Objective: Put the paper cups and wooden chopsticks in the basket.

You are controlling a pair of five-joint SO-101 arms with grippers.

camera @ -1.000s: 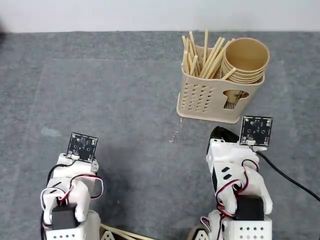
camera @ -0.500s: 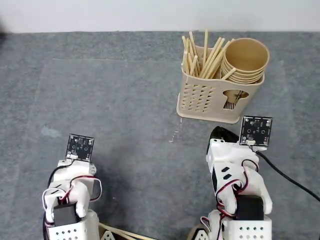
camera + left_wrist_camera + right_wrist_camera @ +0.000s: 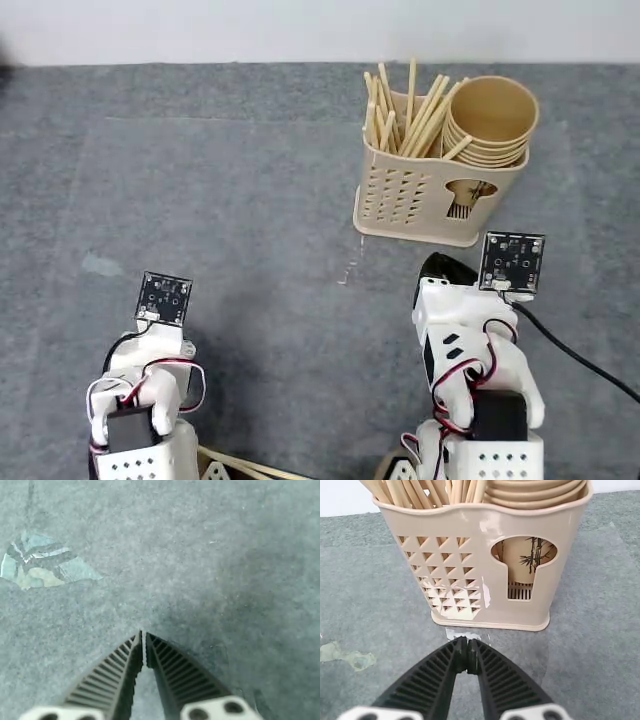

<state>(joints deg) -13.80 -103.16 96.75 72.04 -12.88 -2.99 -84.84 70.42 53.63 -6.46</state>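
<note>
One basket (image 3: 420,205) stands near the far edge of the mat (image 3: 250,200), right of centre. It holds one nested stack of paper cups (image 3: 492,115) and a bundle of wooden chopsticks (image 3: 400,110), both too crowded to count. What look like two loose sticks (image 3: 250,467) lie at the near edge, partly cut off. The left gripper (image 3: 143,640) is closed and empty over bare mat. The right gripper (image 3: 467,655), also closed and empty, sits just short of the basket.

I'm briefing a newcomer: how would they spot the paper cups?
On the grey table, find the beige basket at the far side. The paper cups sit stacked in its right-hand compartment, round and wide-mouthed, unlike the thin chopsticks beside them.
</note>
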